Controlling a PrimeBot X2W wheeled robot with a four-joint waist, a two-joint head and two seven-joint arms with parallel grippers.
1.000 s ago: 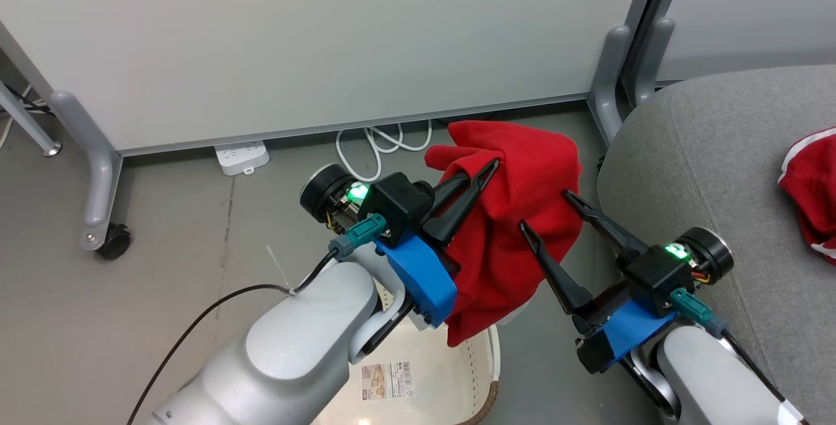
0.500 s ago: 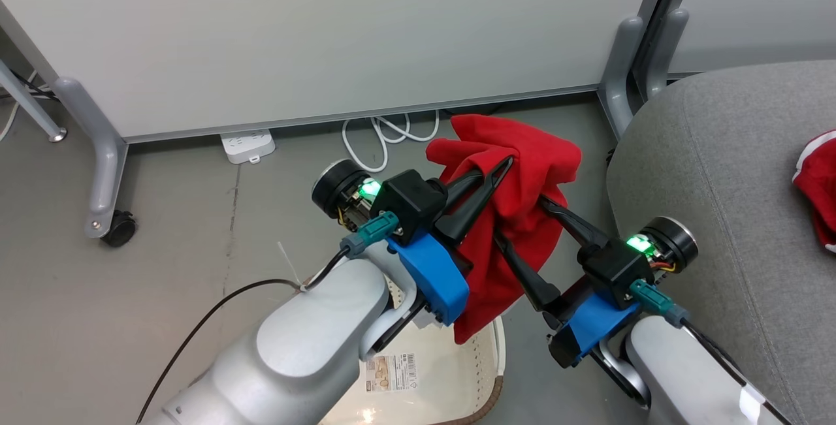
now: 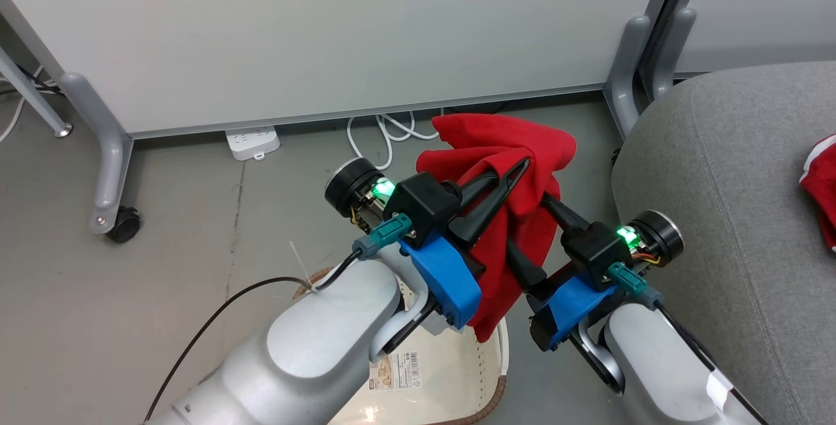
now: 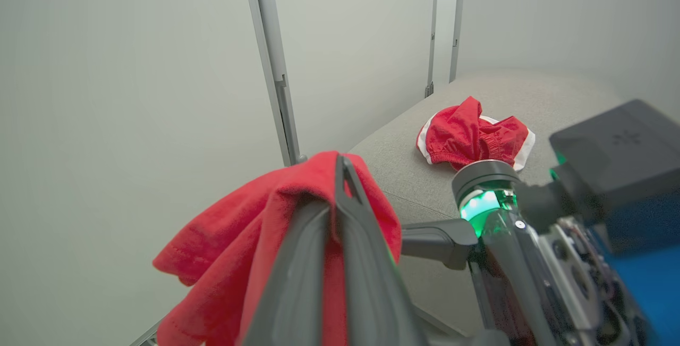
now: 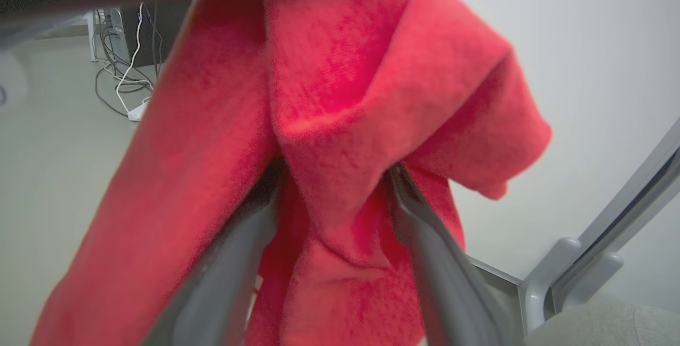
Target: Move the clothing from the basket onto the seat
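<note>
The seat (image 3: 731, 183) already carries one red garment (image 4: 467, 136). The basket (image 3: 457, 356) stands on the floor just beside the seat. The second garment (image 3: 503, 151) hangs in the air short of the seat's edge, not over it. The left gripper (image 3: 522, 167) has its jaws closed on the top fold. The right gripper (image 5: 334, 176) has its jaws spread wide astride the hanging cloth, not pinching. Recommended: pinch a full fold first, then lift the hem clear of the seat's edge.

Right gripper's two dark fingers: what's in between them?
A fold of the bright red soft fabric garment, which the open right gripper straddles; the right wrist view shows it.
</note>
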